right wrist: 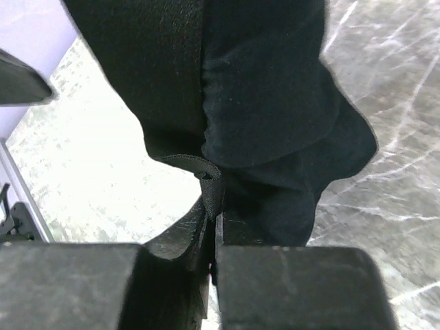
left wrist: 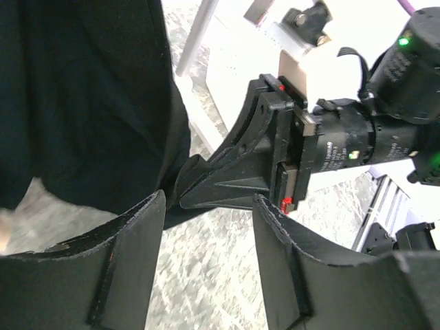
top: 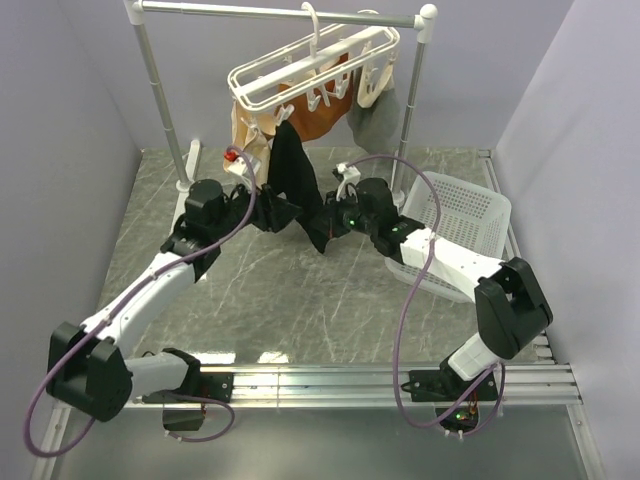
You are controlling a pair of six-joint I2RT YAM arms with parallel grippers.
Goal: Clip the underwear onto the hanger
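Looks about halfway: the underwear [top: 290, 175] hangs by one corner from the hanger [top: 310, 65], near the tabletop's far edge. Right gripper [right wrist: 213, 234] is clamped on its loose end. Left gripper [left wrist: 208, 206] has its jaws apart, empty. Second corner doesn't look clipped yet.

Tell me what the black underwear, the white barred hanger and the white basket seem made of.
Black underwear: soft matte fabric, it drapes and folds.
White barred hanger: smooth moulded plastic, probably, slightly glossy.
White basket: likely plastic, perforated lattice walls.
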